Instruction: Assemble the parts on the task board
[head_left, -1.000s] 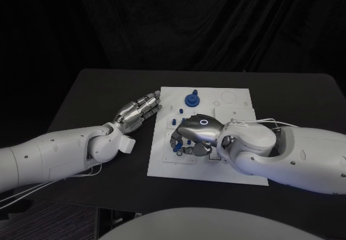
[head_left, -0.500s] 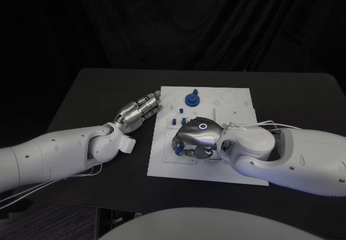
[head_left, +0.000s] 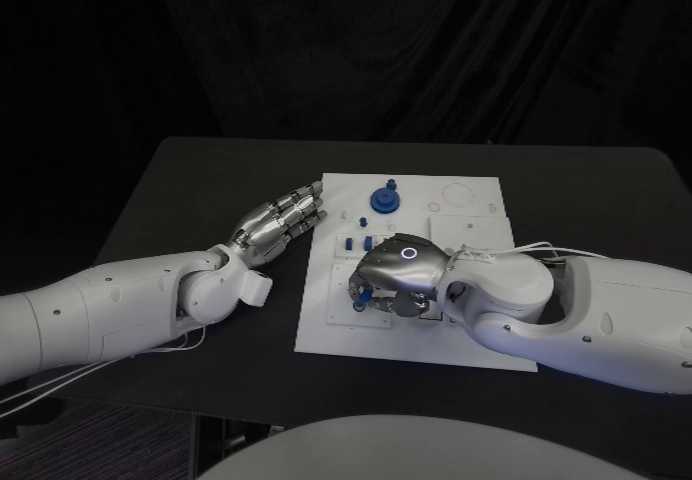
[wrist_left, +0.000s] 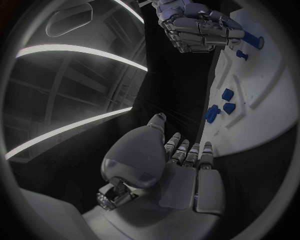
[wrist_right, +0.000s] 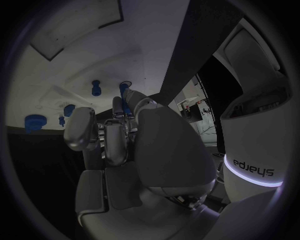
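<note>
I see the white task board (head_left: 469, 200) lying flat in the middle of the black table (head_left: 173, 180), its long axis running from the near edge to the far edge.

My right hand (head_left: 387, 278) is over the near-left part of the board, palm down, fingers curled inward. A small blue part (head_left: 361, 291) shows between the fingertips in the head view; in the right wrist view a blue piece (wrist_right: 127, 94) sits at the fingertips, close against the board. I read this as a pinch on that part. I cannot tell which way the part's long axis points, as the fingers cover most of it.

My left hand (head_left: 281, 222) hovers at the left edge of the board, fingers straight and pressed side by side, pointing toward the far right. It holds nothing. In the left wrist view its fingertips (wrist_left: 187, 150) lie just beside the board edge.

A larger blue part (head_left: 384, 198) lies flat on the far-left area of the board, a round disc with a low hub on top. A cluster of small blue parts (head_left: 361, 243) lies on the board between this round piece and my right hand.
</note>
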